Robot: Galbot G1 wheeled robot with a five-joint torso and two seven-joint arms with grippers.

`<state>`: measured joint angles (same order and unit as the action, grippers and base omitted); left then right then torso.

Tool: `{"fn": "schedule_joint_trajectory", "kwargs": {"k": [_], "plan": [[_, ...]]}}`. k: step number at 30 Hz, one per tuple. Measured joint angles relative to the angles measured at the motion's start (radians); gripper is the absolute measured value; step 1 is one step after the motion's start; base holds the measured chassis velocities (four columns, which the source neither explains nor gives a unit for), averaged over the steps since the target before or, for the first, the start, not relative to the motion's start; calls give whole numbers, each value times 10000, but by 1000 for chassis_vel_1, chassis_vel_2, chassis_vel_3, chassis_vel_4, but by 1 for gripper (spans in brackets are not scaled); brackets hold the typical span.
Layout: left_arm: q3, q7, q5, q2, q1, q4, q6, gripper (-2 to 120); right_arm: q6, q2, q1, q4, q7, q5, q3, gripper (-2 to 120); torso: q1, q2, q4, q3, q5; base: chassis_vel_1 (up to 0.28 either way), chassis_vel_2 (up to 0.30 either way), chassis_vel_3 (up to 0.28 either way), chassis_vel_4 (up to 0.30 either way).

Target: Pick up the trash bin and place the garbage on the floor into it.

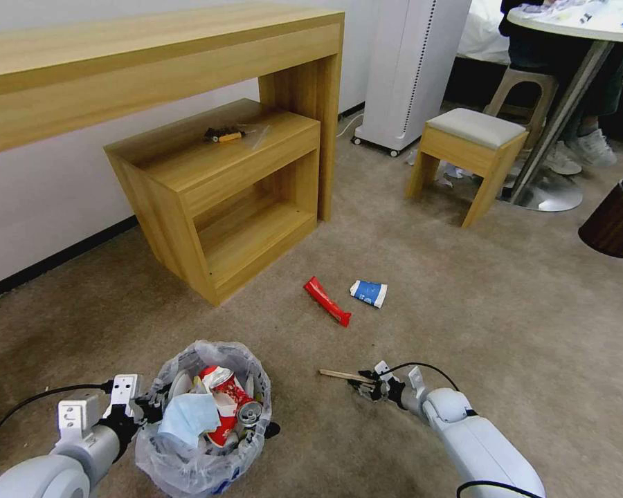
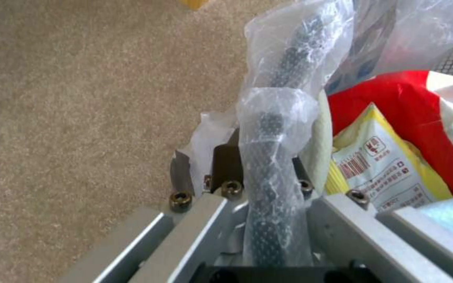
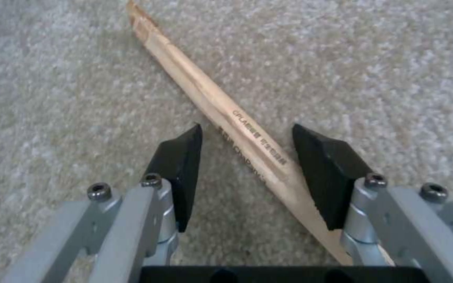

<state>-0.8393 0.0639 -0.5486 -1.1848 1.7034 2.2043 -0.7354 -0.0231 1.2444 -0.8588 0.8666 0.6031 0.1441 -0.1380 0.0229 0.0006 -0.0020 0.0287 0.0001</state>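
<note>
Straddling the wooden stick (image 3: 247,137) on the floor (image 1: 464,311), the right gripper (image 3: 245,157) gapes empty — closing comes next; the left gripper (image 2: 260,165) pinches the trash bin (image 1: 204,415) rim — 3 pieces remain.

Carpeted hotel-style bedroom, wooden desk (image 1: 152,62) with nested bench (image 1: 214,194), stool (image 1: 471,142), bed edge (image 1: 477,34)

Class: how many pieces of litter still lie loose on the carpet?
3: a red wrapper, a blue-white cup beside it, and a wooden stick between the right gripper's open fingers.
</note>
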Motion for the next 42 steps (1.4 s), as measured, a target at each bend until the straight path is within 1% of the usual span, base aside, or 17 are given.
{"fn": "schedule_joint_trajectory", "kwargs": {"k": [3,5,7,10,11,14,22,26,28,30,33,34,36,37,39,41,42], "plan": [[8,3,1,-7,-16,1,0,0,-19,-13,-2,3,-8,-40,72,45,-1,1,-1,-1,-2,0,0,0,0],[9,5,3,-15,-18,8,0,0,-82,-4,-2,12,-69,-41,91,34,-2,1,-2,-1,-5,0,0,0,0],[7,7,4,-17,-14,9,0,0,-88,6,-8,11,-100,-41,92,32,-2,1,-3,-1,-4,0,0,0,0],[-11,26,11,-19,-1,9,0,0,-97,34,-45,35,-231,-33,99,18,-2,1,-1,-1,1,0,0,0,0],[-11,26,11,-19,-1,9,0,0,-97,34,-45,35,-231,-33,99,18,-2,1,-1,-1,1,0,0,0,0],[-15,50,12,-7,-23,8,0,0,-152,6,-162,223,-358,-18,99,1,-2,0,2,1,5,0,0,0,0],[-14,52,10,2,-41,49,0,0,-215,-187,-437,922,-672,166,31,0,-1,0,0,3,5,0,0,0,0],[-43,58,2,-18,-11,83,0,0,-248,-507,-607,1902,-869,411,-116,0,-1,0,1,3,5,0,0,0,0],[-47,50,-5,-48,0,91,0,0,-382,-977,-721,3182,-958,729,-268,0,-1,0,1,2,3,0,0,0,0],[-47,25,-11,-53,0,93,0,0,-401,-1134,-738,3595,-965,781,-308,0,0,0,0,2,2,0,0,0,0],[-2,-154,-123,-54,-27,97,0,0,-427,-1841,-614,5409,-929,964,-282,0,0,0,-1,2,-1,0,0,0,0],[-2,-154,-123,-54,-27,97,0,0,-427,-1841,-614,5409,-929,964,-282,0,0,0,-1,2,-1,0,0,0,0],[37,-290,-198,-31,-51,91,0,0,-418,-2225,-81,6662,-1024,1133,236,0,0,0,-3,2,0,0,0,0,0],[37,-290,-198,-31,-51,91,0,0,-418,-2225,-81,6662,-1024,1133,236,0,0,0,-3,2,0,0,0,0,0],[47,-341,-213,-19,-38,76,1,0,-403,-2302,708,7602,-1251,1354,956,0,1,0,0,2,1,0,0,0,0],[47,-346,-219,-19,-32,77,0,0,-403,-2299,807,7710,-1284,1384,1042,0,0,0,2,2,0,0,0,0,0],[46,-364,-235,-5,-19,67,0,0,-414,-2203,1393,8252,-1423,1538,1532,0,1,1,4,1,-2,0,0,0,0]]}}
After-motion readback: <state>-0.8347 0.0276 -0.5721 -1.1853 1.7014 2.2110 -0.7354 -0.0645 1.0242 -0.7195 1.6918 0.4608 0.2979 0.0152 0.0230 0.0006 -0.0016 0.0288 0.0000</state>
